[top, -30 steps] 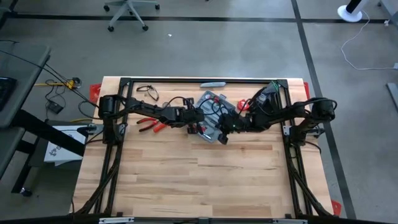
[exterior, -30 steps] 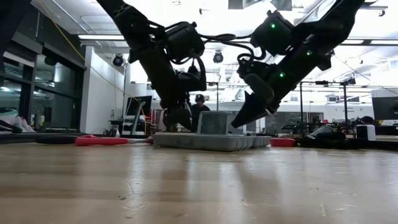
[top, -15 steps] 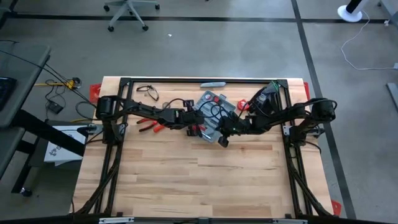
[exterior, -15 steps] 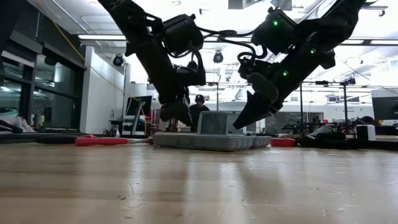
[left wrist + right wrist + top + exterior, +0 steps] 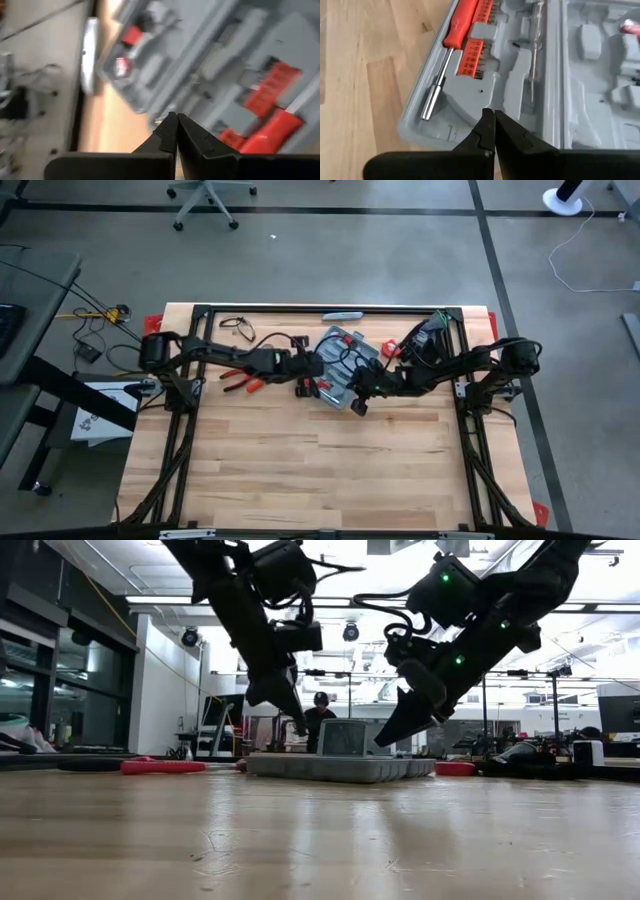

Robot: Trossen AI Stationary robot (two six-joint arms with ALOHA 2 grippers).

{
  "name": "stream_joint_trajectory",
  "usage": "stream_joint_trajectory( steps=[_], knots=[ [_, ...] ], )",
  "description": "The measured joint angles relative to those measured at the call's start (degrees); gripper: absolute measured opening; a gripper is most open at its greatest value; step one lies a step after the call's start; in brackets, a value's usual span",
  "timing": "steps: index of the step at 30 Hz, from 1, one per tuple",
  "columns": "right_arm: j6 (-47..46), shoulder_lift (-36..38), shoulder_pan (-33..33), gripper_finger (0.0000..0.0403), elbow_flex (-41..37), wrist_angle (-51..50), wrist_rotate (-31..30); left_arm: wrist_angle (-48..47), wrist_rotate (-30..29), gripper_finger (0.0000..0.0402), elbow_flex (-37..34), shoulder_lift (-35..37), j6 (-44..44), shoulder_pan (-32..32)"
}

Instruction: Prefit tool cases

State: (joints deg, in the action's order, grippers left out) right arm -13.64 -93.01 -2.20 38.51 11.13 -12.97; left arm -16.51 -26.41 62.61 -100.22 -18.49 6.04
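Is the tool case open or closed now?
Open: the tool case lies spread flat, its moulded inside and a red-handled screwdriver exposed.

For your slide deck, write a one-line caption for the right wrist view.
Shut right gripper hovers over open tool case holding a red-handled screwdriver.

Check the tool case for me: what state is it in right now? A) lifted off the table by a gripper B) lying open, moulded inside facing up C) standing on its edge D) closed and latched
B: the tool case lies open and flat on the table, its moulded tray showing a red-handled screwdriver in its slot.
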Motion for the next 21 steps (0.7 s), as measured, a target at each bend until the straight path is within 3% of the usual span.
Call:
stream_joint_trajectory(
  steps=[3,10,15,21],
  knots=[
    [0.24,0.00,-0.53,0.0000,-0.44,3.22,-0.47,0.45,5.12,0.0000,0.00,-1.85,-0.36,1.81],
    [-0.08,-0.88,-2.62,0.0000,-0.47,4.25,-0.28,-1.79,7.08,0.0000,0.00,-4.11,3.29,3.48],
    [-0.47,-4.86,-3.82,0.0000,-0.47,6.16,1.33,-2.36,15.65,0.0000,0.00,-5.49,9.09,3.12],
    [-1.32,-7.74,-4.31,0.0000,-0.49,8.53,-0.23,1.81,18.75,0.0000,0.13,-9.01,15.61,0.03]
  ],
)
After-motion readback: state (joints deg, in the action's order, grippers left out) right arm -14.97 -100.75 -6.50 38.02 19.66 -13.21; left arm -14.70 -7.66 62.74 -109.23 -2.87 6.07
